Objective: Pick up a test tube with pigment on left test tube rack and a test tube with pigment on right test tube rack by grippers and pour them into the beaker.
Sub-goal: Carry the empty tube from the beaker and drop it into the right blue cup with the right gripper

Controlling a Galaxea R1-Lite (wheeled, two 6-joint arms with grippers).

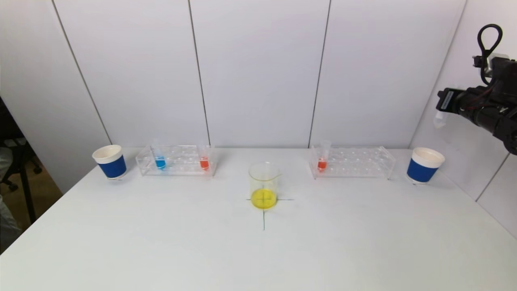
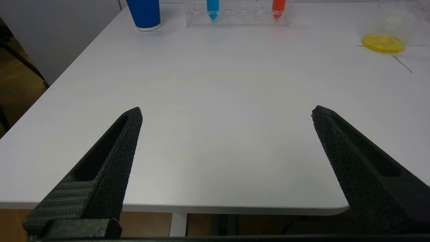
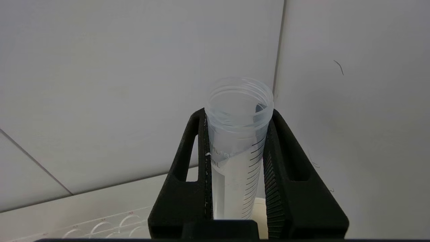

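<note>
The white counter [image 1: 161, 242] carries everything, and judging by it the job is partly done: the beaker [image 1: 263, 185] at the centre cross holds yellow liquid in its bottom. The left test tube rack [image 1: 176, 161] keeps a blue-filled tube [image 1: 159, 158] and an orange-filled tube [image 1: 204, 159], both upright; the right test tube rack [image 1: 352, 161] has one orange tube [image 1: 322, 157] upright at its near-centre end. A blue paper cup [image 1: 111, 161] stands outside the left rack, another [image 1: 424, 165] outside the right. The right claw [image 3: 238, 141] is up high by the wall at the right, above that cup, clenched on an empty clear test tube [image 3: 237, 148]; the tube's long axis runs upright, across the fingers, open mouth pointing up. I reckon it has been poured and awaits discarding. The left claw [image 2: 226, 112] hangs released over the counter's near left edge, holding nothing; its pour looks undone.
</note>
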